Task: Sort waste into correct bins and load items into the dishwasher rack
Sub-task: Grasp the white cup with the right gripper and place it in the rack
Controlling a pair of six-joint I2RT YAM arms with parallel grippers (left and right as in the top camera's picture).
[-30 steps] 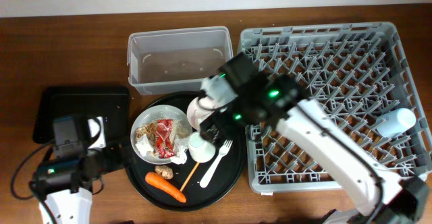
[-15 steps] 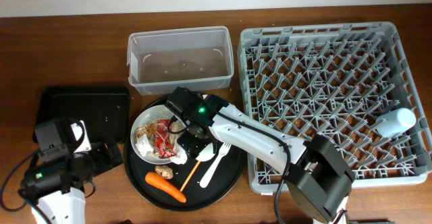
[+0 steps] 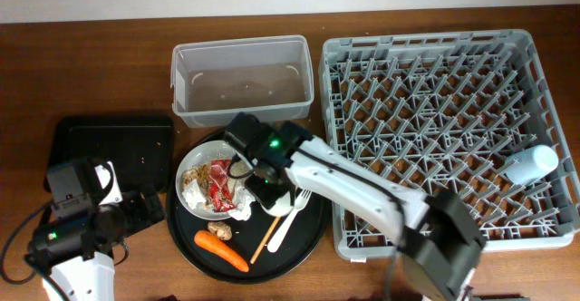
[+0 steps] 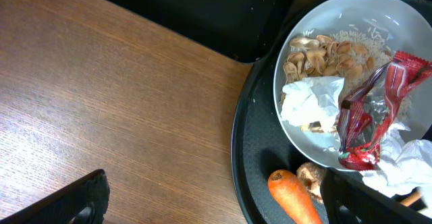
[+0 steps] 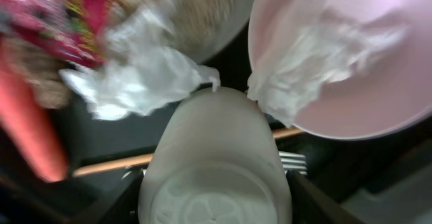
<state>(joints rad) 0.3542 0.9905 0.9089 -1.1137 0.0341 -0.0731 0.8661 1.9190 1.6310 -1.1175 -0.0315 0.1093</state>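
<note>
Right tool point(image 3: 272, 194) newly around white cup point(image 5: 214, 170), tissues point(image 5: 142, 82) and bowl point(image 5: 351, 62) beside.

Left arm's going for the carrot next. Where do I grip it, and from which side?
Take the carrot at mid-length from straight above, closing across its diagonal axis. It lies flat on the round black tray; the brown lump crowds its thick end and the chopstick its tip.

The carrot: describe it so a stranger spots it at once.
Start at the large round black tray beside the grey rack. On its edge nearest the robot, past the food-filled plate, lies the carrot: the only thick, tapered orange thing, next to a small brown lump.
</note>
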